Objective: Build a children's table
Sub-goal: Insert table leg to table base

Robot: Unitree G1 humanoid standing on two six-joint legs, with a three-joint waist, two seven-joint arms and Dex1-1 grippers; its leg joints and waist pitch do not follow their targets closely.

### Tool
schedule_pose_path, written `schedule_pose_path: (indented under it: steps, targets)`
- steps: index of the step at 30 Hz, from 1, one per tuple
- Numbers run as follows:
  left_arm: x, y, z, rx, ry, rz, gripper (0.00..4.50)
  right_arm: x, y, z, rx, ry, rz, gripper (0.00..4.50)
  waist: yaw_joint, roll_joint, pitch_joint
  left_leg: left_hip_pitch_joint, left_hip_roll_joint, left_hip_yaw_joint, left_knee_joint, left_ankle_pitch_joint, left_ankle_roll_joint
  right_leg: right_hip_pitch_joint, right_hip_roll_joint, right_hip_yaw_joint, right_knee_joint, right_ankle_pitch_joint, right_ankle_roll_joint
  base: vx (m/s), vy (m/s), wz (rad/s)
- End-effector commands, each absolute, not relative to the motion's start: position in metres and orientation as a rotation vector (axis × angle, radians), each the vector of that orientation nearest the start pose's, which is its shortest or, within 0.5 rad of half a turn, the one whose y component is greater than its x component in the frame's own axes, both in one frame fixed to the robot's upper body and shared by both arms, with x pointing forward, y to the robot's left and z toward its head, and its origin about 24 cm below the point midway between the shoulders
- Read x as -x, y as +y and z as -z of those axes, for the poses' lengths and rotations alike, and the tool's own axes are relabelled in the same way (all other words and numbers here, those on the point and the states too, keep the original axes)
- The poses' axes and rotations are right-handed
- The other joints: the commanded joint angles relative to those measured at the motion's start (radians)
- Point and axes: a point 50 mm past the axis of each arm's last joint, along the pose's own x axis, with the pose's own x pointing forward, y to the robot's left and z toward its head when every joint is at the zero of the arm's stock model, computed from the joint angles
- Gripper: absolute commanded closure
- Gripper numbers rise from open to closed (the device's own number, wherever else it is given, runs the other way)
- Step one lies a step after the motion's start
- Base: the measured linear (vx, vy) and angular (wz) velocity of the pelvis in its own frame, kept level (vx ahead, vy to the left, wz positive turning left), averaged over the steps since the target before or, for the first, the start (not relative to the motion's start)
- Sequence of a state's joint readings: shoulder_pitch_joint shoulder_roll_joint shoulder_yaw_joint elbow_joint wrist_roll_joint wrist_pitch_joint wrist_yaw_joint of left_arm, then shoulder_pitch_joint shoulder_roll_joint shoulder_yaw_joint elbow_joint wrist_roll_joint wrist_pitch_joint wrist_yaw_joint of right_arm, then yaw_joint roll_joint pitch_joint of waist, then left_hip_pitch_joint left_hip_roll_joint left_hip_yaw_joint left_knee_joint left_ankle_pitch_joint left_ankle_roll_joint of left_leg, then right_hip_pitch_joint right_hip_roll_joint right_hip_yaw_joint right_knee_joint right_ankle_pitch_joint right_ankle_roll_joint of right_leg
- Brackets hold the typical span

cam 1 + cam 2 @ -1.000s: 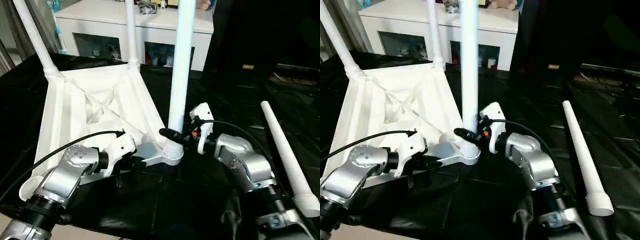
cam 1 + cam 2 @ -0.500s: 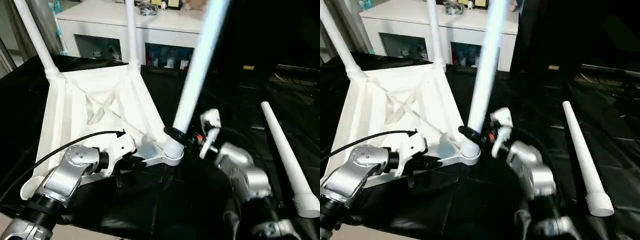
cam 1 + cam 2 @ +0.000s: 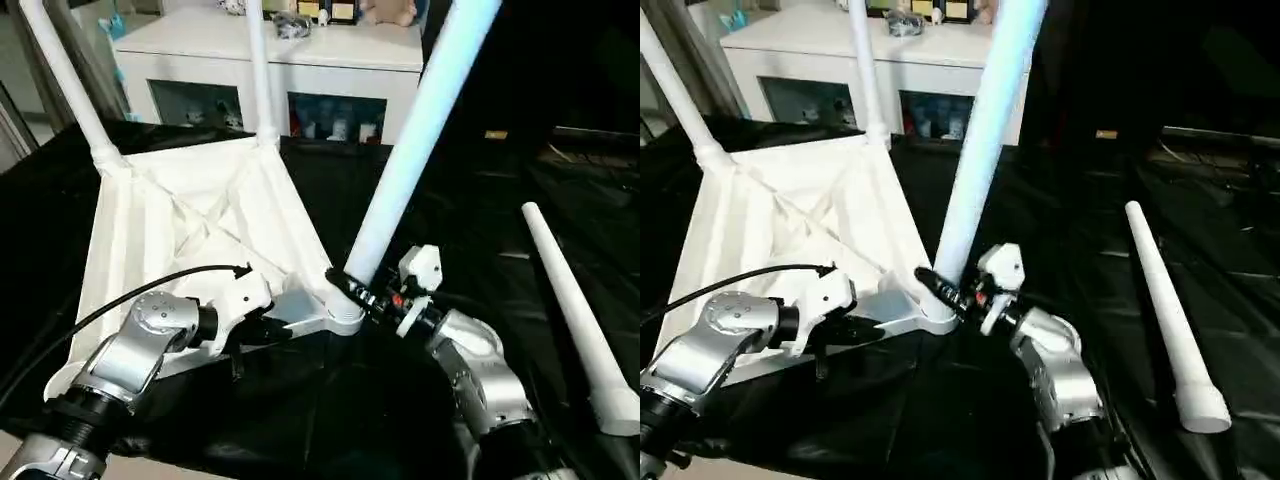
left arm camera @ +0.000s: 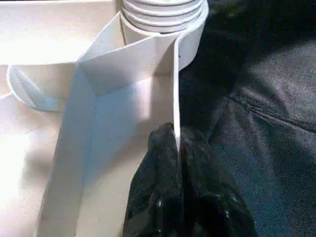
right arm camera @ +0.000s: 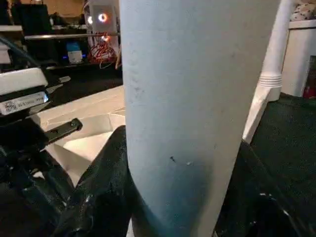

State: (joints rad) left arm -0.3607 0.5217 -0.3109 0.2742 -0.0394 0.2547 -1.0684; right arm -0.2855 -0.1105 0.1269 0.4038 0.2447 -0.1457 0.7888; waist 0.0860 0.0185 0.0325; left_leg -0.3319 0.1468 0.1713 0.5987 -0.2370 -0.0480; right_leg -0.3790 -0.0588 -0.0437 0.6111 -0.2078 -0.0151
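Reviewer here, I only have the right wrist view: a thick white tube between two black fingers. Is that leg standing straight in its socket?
Observer: No. The leg leans toward the robot's right, its base at the tabletop's near corner socket.
Reviewer: What is the left gripper doing?
Observer: The left gripper is shut on the tabletop's thin edge wall beside that socket.
Reviewer: How many legs remain?
Observer: Two far legs stand fitted; one loose leg lies on the black cloth.
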Motion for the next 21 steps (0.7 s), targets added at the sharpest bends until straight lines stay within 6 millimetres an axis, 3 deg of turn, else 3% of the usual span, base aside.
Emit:
schedule_pose_path:
  steps: [1, 2, 3, 5, 6, 8, 9, 10, 12, 13, 20, 21]
  targets:
    - [-0.274, 0.163, -0.025, -0.427, 0.602, 1.191, 4.5, -0.273, -0.094, -0.012, -0.071, 0.126, -0.966, 2.67, -0.004, 0.002, -0.026, -0.006, 0.087, -0.039, -0.101, -0.257, 0.012, 0.022, -0.103, 0.065, -0.093, -0.365, -0.183, 0.0, 0.0, 0.0]
    - [-0.274, 0.164, -0.024, -0.427, 0.603, 1.191, 4.5, -0.273, -0.092, -0.012, -0.068, 0.142, -0.977, 2.67, -0.005, -0.007, -0.025, -0.005, 0.088, -0.037, -0.101, -0.254, 0.016, 0.02, -0.102, 0.065, -0.094, -0.367, -0.183, 0.0, 0.0, 0.0]
    - [-0.273, 0.164, -0.024, -0.428, 0.605, 1.191, 4.5, -0.274, -0.091, -0.011, -0.066, 0.15, -0.984, 2.67, -0.003, -0.003, -0.025, -0.004, 0.087, -0.038, -0.101, -0.255, 0.016, 0.019, -0.102, 0.065, -0.092, -0.371, -0.184, 0.0, 0.0, 0.0]
    - [-0.272, 0.165, -0.023, -0.433, 0.613, 1.186, 4.5, -0.277, -0.088, -0.012, -0.077, 0.174, -0.995, 2.67, -0.005, -0.012, -0.023, -0.006, 0.087, -0.039, -0.104, -0.268, 0.017, 0.019, -0.103, 0.065, -0.097, -0.417, -0.172, 0.0, 0.0, 0.0]
    - [-0.272, 0.165, -0.023, -0.434, 0.614, 1.186, 4.5, -0.277, -0.087, -0.012, -0.081, 0.177, -0.995, 2.67, -0.005, -0.009, -0.022, -0.005, 0.088, -0.041, -0.106, -0.285, 0.012, 0.015, -0.105, 0.065, -0.099, -0.451, -0.163, 0.0, 0.0, 0.0]
    - [-0.271, 0.166, -0.023, -0.438, 0.62, 1.183, 4.5, -0.282, -0.086, -0.014, -0.095, 0.191, -0.99, 2.67, -0.006, -0.018, -0.02, -0.002, 0.089, -0.042, -0.108, -0.315, 0.003, 0.011, -0.105, 0.066, -0.105, -0.498, -0.144, 0.0, 0.0, 0.0]
    - [-0.271, 0.166, -0.023, -0.438, 0.62, 1.183, 4.5, -0.282, -0.086, -0.014, -0.095, 0.191, -0.99, 2.67, -0.006, -0.017, -0.02, -0.001, 0.09, -0.045, -0.109, -0.328, -0.001, 0.009, -0.108, 0.067, -0.105, -0.522, -0.136, 0.0, 0.0, 0.0]
    - [-0.27, 0.167, -0.022, -0.446, 0.628, 1.182, 4.5, -0.286, -0.086, -0.017, -0.118, 0.197, -0.985, 2.67, -0.008, -0.025, -0.019, -0.003, 0.091, -0.046, -0.111, -0.336, -0.005, 0.008, -0.108, 0.067, -0.106, -0.534, -0.128, 0.0, 0.0, 0.0]
    - [-0.27, 0.167, -0.022, -0.451, 0.636, 1.182, 4.5, -0.287, -0.086, -0.018, -0.124, 0.201, -0.985, 2.67, -0.008, -0.023, -0.02, -0.002, 0.092, -0.047, -0.112, -0.344, -0.01, 0.005, -0.108, 0.067, -0.108, -0.53, -0.122, 0.0, 0.0, 0.0]
    - [-0.27, 0.168, -0.021, -0.457, 0.643, 1.183, 4.5, -0.288, -0.086, -0.018, -0.123, 0.206, -0.989, 2.67, -0.009, -0.031, -0.019, -0.002, 0.091, -0.046, -0.113, -0.346, -0.009, 0.005, -0.107, 0.068, -0.109, -0.531, -0.12, 0.0, 0.0, 0.0]
    - [-0.266, 0.17, -0.019, -0.469, 0.699, 1.202, 4.5, -0.292, -0.089, -0.019, -0.101, 0.237, -1.008, 2.67, -0.021, -0.035, -0.015, -0.001, 0.092, -0.052, -0.115, -0.397, -0.022, -0.002, -0.112, 0.068, -0.115, -0.604, -0.103, 0.0, 0.0, 0.0]
    - [-0.267, 0.17, -0.019, -0.47, 0.707, 1.198, 4.5, -0.29, -0.089, -0.018, -0.1, 0.241, -1.019, 2.67, -0.023, -0.027, -0.014, -0.001, 0.091, -0.054, -0.115, -0.404, -0.022, -0.004, -0.111, 0.069, -0.117, -0.61, -0.101, 0.0, 0.0, 0.0]
